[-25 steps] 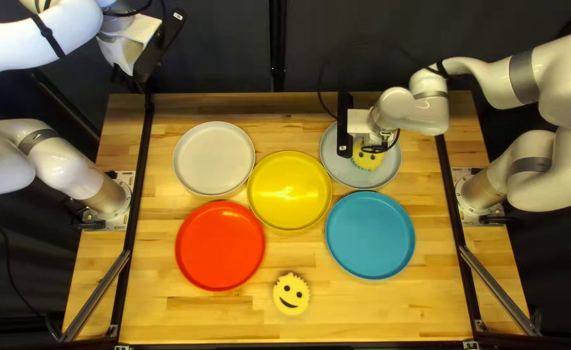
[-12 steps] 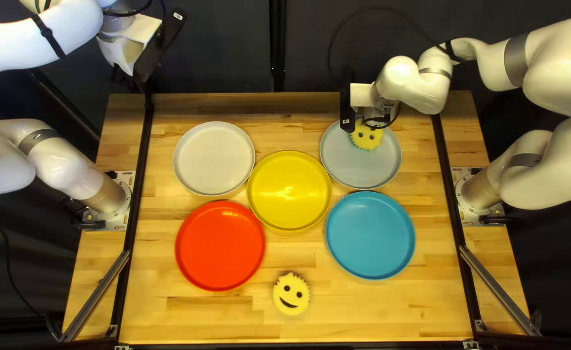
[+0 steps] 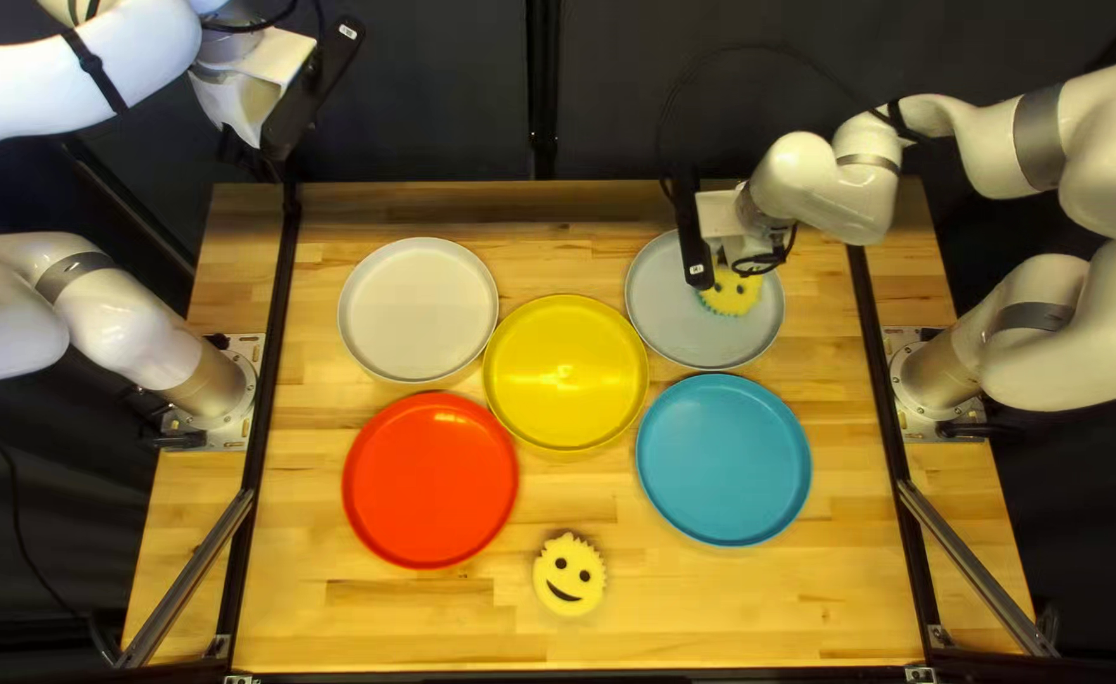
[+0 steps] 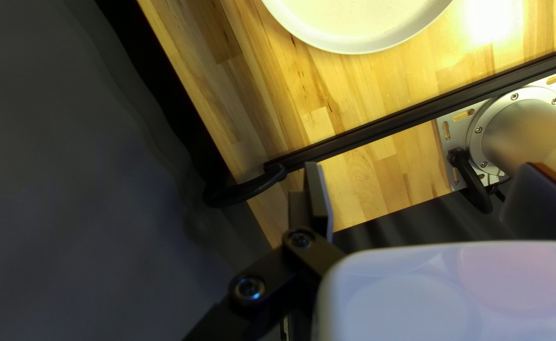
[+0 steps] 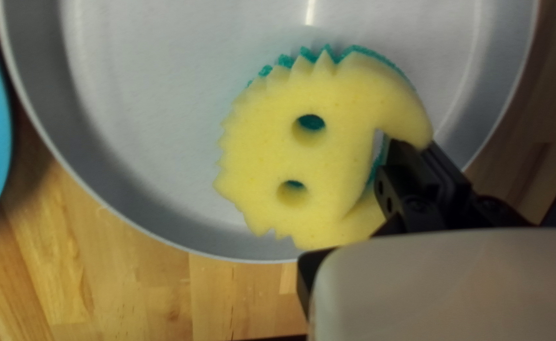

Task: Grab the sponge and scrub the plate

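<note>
The fingers (image 5: 399, 165) of my right gripper (image 3: 729, 226) pinch the scrubbing sponge (image 5: 284, 151) at the strip beside its mouth slot. Its yellow face is toward my wrist camera, the teal layer showing along the toothed edge. I have it over the grey plate (image 5: 133, 113), inside the rim; how hard it presses, I cannot tell.

Nearest around that plate are the blue plate (image 3: 723, 460) and the yellow plate (image 3: 566, 374). Beyond the yellow one are the white plate (image 3: 418, 309) and the red plate (image 3: 430, 480), and a second smiling sponge (image 3: 570, 575) lies apart on the wood. A small label on the black bar (image 3: 684, 228) by my right wrist is too tiny to read.

Under everything is the striped wooden table (image 3: 735, 608); a dark curtain (image 3: 431, 101) hangs past its far edge.

My right arm reaches in from its base, wrist bent above the grey plate. My left arm is raised, its gripper (image 3: 260, 91) held past the table's far left corner, fingers spread around nothing.
</note>
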